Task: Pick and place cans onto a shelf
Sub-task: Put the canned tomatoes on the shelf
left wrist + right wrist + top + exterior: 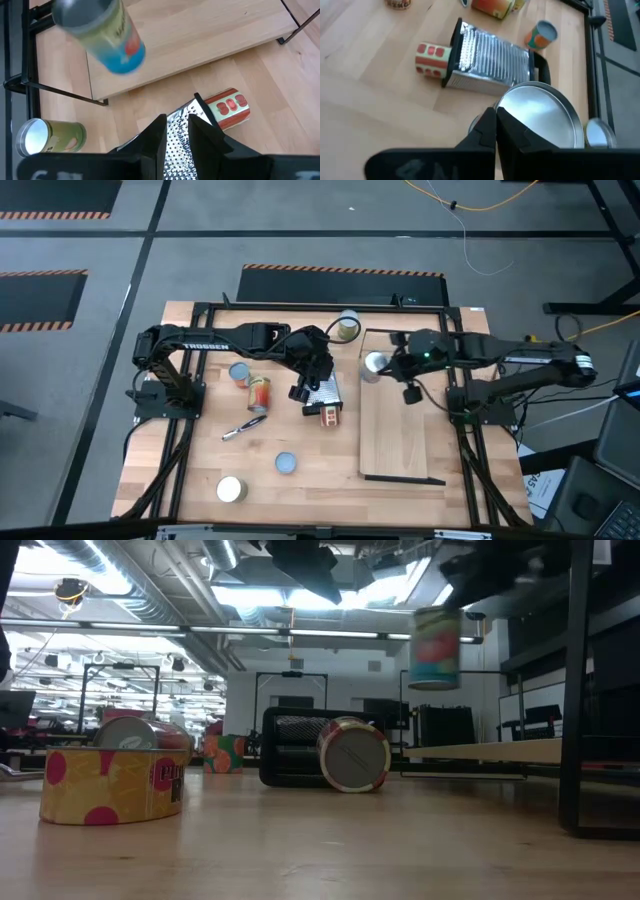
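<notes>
The right gripper [495, 131] has its fingers pinched shut on what looks like the rim of a silver-topped can [435, 646], which hangs upright in the air over the far left corner of the shelf [410, 420], close to its left edge. With so thin a pinch the can would probably swing easily, so the descent should be slow and straight down, keeping the tin vertical. It would be better to carry it a little further right first, so the base lands wholly on the board and not half over the edge. The fingers should part only once the base sits flat, then rise straight up so the rim is not dragged. The left gripper [176, 137], fingers slightly apart and holding nothing, hovers over the grater [490, 60] just left of the shelf, beside a red-labelled can [432, 59] lying on its side; the two arms are close, so the right one should keep to its own side
</notes>
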{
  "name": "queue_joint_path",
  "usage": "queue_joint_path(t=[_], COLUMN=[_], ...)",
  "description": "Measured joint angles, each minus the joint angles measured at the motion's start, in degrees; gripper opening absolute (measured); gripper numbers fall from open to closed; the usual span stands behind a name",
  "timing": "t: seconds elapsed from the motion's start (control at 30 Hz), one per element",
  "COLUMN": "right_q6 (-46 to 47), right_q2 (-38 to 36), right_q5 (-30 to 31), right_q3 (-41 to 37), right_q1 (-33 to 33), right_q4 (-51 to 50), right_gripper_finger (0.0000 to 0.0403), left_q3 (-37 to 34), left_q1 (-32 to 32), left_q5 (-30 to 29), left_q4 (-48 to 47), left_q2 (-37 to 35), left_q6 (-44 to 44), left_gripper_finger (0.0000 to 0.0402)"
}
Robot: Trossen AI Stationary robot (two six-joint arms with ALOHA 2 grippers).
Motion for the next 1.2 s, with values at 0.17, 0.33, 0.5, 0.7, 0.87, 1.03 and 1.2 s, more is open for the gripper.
queue_joint_path(t=[0.17,0.33,0.5,0.7,0.87,1.03,1.2], right_q6=[2.7,5.3,7.5,7.5,7.3,6.3,5.4], right_q2=[-4.8,-8.1,-10.8,-12.8,-13.7,-13.9,-13.8], right_q5=[0.1,5.1,7.4,7.4,7.5,7.5,5.8], right_q3=[0.0,-0.8,-4.4,-8.3,-11.0,-12.0,-12.0], right_q1=[0.0,0.0,-0.1,-1.3,-4.7,-7.9,-10.2], right_q4=[-7.2,-12.7,-14.0,-14.2,-13.5,-13.4,-12.0], right_gripper_finger=[0.0003,0.0003,0.0004,0.0005,0.0005,0.0006,0.0006], left_q3=[0.0,0.0,0.0,0.0,0.0,0.0,0.0], left_q1=[0.0,0.0,0.0,0.0,0.0,0.0,0.0], left_q5=[0.0,0.0,0.0,0.0,0.0,0.0,0.0], left_q4=[0.0,0.0,0.0,0.0,0.0,0.0,0.0], left_q2=[0.0,0.0,0.0,0.0,0.0,0.0,0.0], left_q6=[0.0,0.0,0.0,0.0,0.0,0.0,-0.1], left_gripper_finger=[0.0071,0.0071,0.0071,0.0071,0.0071,0.0071,0.0071])
